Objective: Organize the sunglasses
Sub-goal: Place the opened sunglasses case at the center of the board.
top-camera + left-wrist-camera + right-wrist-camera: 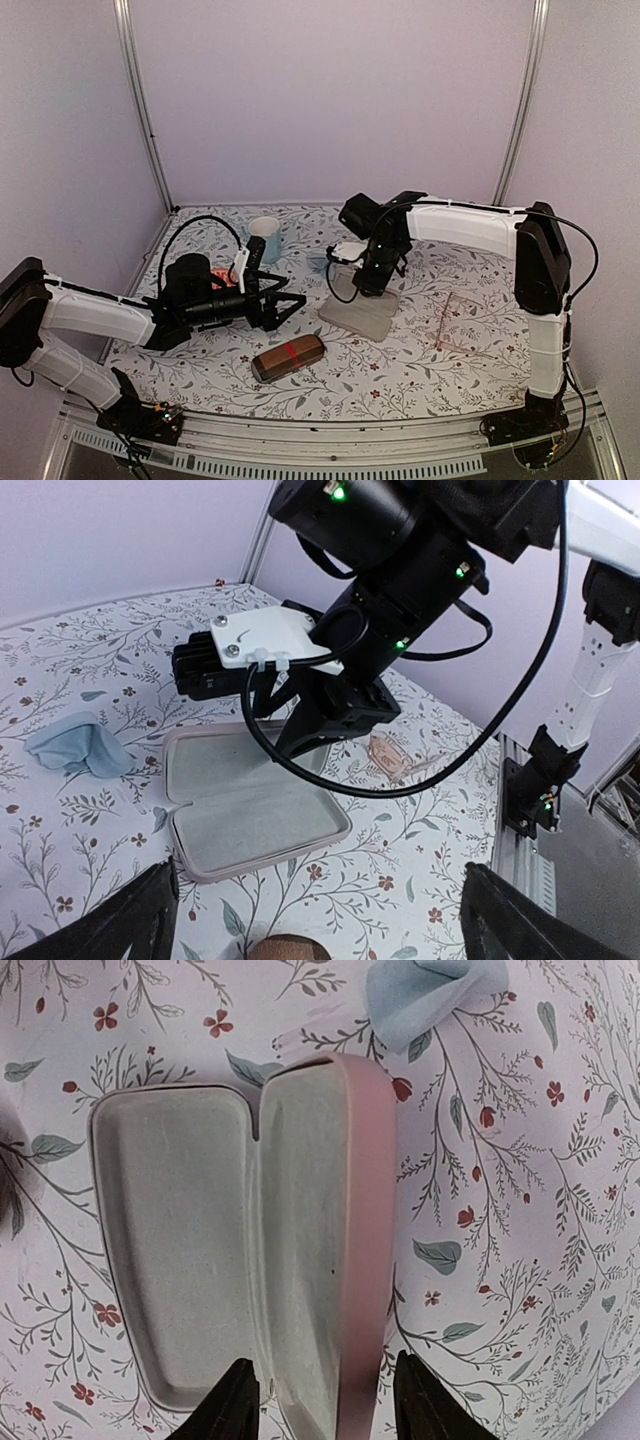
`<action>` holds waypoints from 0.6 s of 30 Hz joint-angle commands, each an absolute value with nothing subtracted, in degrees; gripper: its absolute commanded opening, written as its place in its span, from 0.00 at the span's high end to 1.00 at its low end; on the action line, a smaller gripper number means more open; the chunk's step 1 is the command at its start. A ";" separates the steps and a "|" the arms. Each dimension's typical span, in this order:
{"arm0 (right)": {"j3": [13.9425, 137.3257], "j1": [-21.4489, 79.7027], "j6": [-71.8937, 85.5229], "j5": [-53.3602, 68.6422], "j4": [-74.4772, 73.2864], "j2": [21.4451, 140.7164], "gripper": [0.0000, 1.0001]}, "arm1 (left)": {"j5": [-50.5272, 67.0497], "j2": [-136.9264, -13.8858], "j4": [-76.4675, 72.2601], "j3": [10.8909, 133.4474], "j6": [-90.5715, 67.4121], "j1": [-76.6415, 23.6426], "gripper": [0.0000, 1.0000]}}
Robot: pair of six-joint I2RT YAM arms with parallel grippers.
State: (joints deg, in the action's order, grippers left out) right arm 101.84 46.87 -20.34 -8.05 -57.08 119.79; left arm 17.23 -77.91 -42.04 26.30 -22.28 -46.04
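The pale glasses (392,759) look light, thin and fragile, best pinched at the bridge; left gripper (292,310) and right gripper (325,1402) stand open, empty.

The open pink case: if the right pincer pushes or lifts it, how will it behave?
The case looks like a stiff shell, so it should keep its shape. Its raised half will probably swing on the hinge if pushed. Resting open on its broad side, it is unlikely to roll.

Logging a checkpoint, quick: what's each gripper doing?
Left gripper: open, empty.
Right gripper: straddling the lid of the pink case; grip cannot be told.
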 commanded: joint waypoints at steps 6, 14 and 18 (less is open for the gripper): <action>80.80 45.04 -8.88 -3.25 -43.30 98.54 0.44 | 16.67 -78.49 -41.23 27.03 -21.52 -45.09 0.01; 63.98 41.25 10.96 -5.56 -42.39 85.84 0.39 | 17.41 -81.07 -41.96 28.21 -22.98 -45.16 0.01; 57.38 38.81 18.23 -5.69 -41.28 83.49 0.39 | 18.35 -82.83 -42.07 29.16 -23.67 -45.26 0.01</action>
